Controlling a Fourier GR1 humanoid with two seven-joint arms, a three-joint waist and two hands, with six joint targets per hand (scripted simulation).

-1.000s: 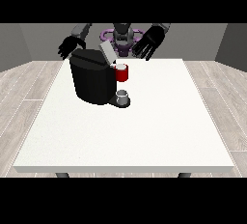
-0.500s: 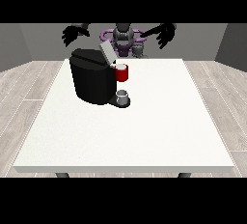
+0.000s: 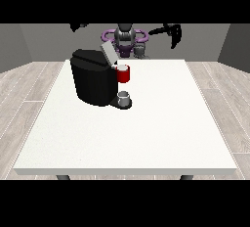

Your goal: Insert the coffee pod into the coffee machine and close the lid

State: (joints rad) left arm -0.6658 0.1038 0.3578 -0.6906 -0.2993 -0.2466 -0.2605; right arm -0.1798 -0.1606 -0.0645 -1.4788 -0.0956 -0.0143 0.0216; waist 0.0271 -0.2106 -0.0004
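Coffee machine (image 3: pixel 95 81) lid up; both hands raised well above table (image 3: pixel 146 133), fingers unclear, prob. holding nothing

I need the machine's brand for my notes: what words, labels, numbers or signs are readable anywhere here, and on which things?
None: no readable text shows.
The black coffee machine shows no brand or label.
Its raised lid, the red part and the grey cup are plain.
The white table carries no marking.
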